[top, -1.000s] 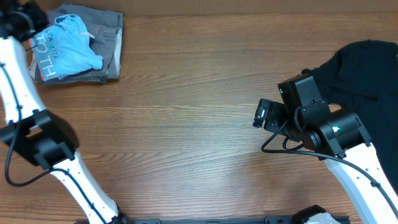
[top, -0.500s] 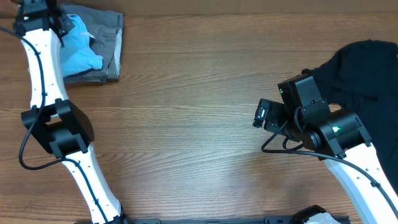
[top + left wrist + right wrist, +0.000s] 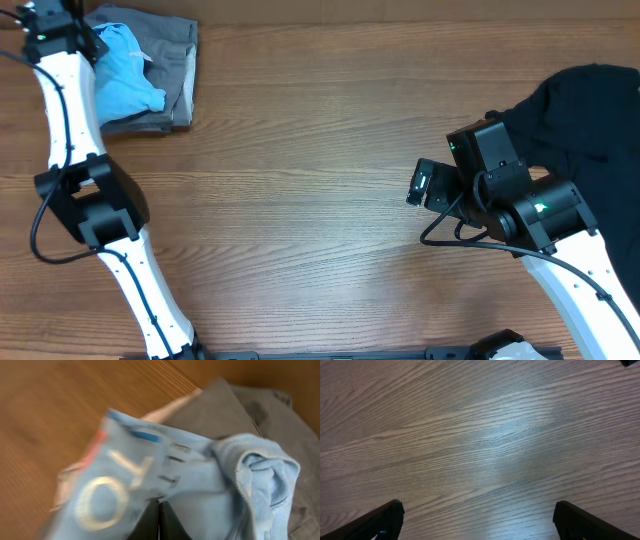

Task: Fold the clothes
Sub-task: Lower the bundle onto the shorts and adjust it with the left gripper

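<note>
**Position.** The light blue T-shirt [image 3: 125,80] lies bunched at the far left corner of the desk [image 3: 300,200], on top of the grey shorts [image 3: 178,55]. The black T-shirt [image 3: 590,120] lies in a loose heap at the far right edge, well apart from both.

**Grip state.** The left fingers [image 3: 152,525] are closed together with their tips above the lettered panel of the light blue T-shirt. The wrist view is blurred, but they are shut on nothing, above the fabric. The right fingers [image 3: 385,517] are spread wide, hold nothing, and hang over bare desk near the black T-shirt.

**Handling.** All three garments are judged to be thin, light and limp.
- They keep no shape and drape from any pinch point.
- A single-point grip gathers the cloth into a bundle instead of a flat panel.
- The knit should give the fingers good friction, so slip is unlikely, and nothing here is fragile.
- The main hazard is layering: a deep pinch may catch the grey shorts beneath, or drag them along.

**Where to take hold.**
- Prefer a thick seam, such as the stitched edge [image 3: 240,467] seen in the left wrist view.
- Use two points well apart along one edge, one per arm.
- Pinch the top layer only.
</note>
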